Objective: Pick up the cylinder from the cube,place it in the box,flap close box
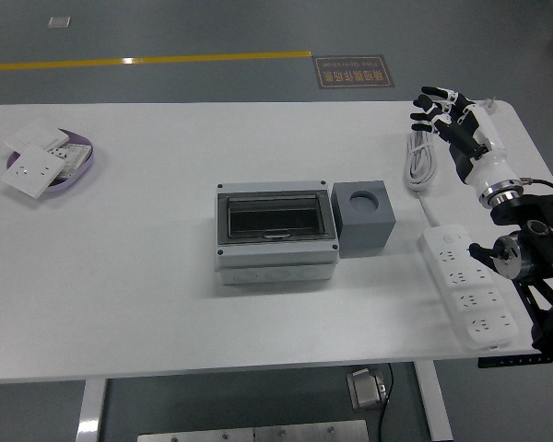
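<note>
Coiled cable (418, 162) and power strip (468, 293) flank right hand (453, 124).

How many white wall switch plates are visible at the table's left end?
3 at least: one switch plate at the front of the purple dish, one at its far side, and one lying in the dish between them. More may be hidden underneath.
</note>
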Action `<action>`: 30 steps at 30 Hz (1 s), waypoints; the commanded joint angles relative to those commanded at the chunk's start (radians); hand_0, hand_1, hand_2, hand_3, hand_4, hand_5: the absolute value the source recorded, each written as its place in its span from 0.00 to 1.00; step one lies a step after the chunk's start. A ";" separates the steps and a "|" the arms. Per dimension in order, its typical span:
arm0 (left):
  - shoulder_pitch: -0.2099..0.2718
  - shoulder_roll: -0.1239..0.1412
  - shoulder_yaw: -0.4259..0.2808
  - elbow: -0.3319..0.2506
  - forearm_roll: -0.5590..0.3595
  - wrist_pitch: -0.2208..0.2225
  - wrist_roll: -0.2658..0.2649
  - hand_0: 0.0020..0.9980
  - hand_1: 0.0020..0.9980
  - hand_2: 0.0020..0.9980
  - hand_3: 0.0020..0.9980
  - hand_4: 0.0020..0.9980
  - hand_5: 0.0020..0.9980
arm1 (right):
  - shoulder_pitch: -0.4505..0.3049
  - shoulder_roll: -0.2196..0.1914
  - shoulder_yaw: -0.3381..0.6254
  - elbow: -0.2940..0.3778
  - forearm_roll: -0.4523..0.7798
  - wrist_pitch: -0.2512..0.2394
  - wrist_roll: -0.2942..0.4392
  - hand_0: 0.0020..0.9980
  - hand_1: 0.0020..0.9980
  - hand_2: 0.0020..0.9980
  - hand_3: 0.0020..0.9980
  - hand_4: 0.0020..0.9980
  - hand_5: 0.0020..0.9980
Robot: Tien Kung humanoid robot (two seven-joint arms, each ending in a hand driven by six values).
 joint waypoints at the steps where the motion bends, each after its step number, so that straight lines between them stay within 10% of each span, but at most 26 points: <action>1: -0.001 0.000 -0.002 0.000 0.002 0.000 0.000 0.57 0.62 0.58 0.60 0.72 0.23 | -0.007 -0.004 0.006 0.013 -0.005 -0.001 -0.002 0.51 0.51 0.51 0.62 0.83 0.29; 30: -0.020 0.015 0.003 0.003 -0.022 -0.003 0.001 0.57 0.62 0.58 0.60 0.72 0.23 | -0.109 -0.012 0.029 0.318 -0.164 -0.083 -0.075 0.56 0.53 0.53 0.60 0.78 0.26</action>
